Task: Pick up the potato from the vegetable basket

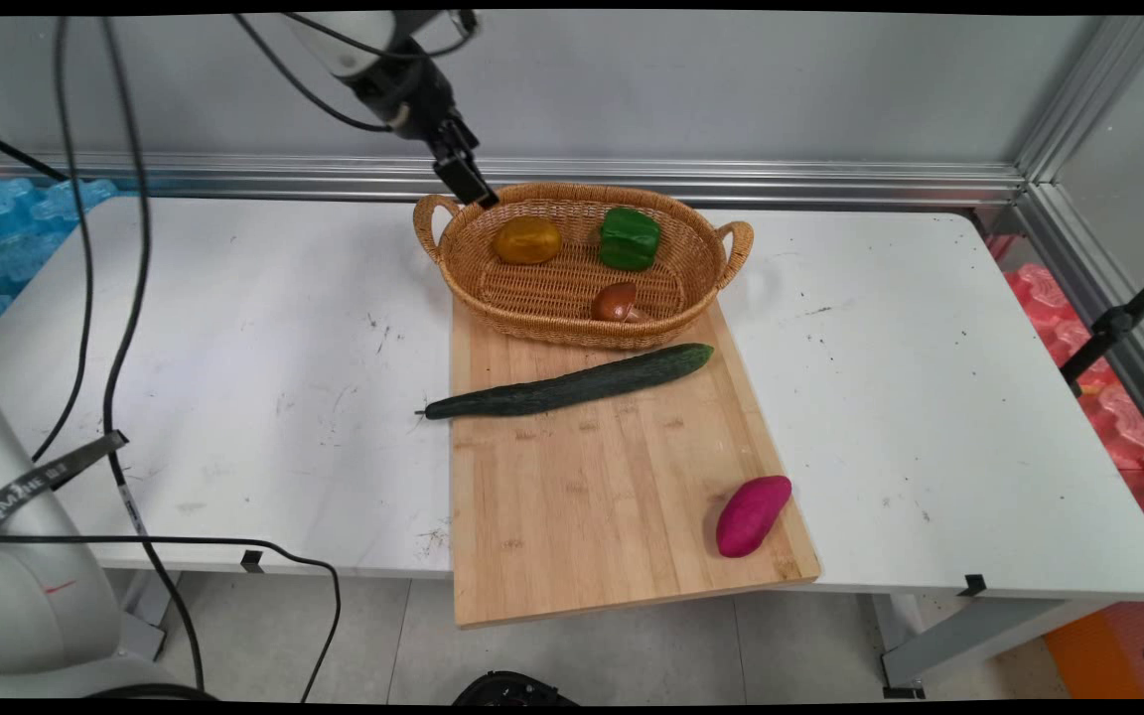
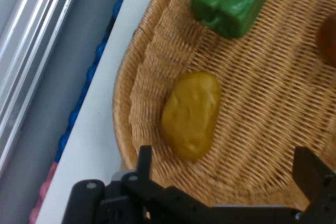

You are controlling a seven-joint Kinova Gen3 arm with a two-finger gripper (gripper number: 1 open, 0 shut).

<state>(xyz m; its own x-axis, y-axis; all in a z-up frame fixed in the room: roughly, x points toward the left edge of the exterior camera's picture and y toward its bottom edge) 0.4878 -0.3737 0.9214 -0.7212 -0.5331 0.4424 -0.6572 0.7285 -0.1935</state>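
My gripper (image 1: pixel 473 189) hangs over the back left rim of a wicker basket (image 1: pixel 478 283), with nothing between its spread fingers (image 2: pixel 144 162). In the hand view the gripper (image 2: pixel 226 163) is open just above a yellow potato-like vegetable (image 2: pixel 191 115), which lies in the basket's left part (image 1: pixel 526 240). A green bell pepper (image 1: pixel 629 238) lies beside it, seen at the top of the hand view (image 2: pixel 231 1). A brown mushroom-like item (image 1: pixel 617 302) rests near the basket's front wall.
The basket stands on the far end of a wooden cutting board (image 1: pixel 602 497). A long cucumber (image 1: pixel 572 385) lies across the board and a purple sweet potato (image 1: pixel 752 514) lies near its front right corner. Black cables (image 1: pixel 125 328) hang at the left.
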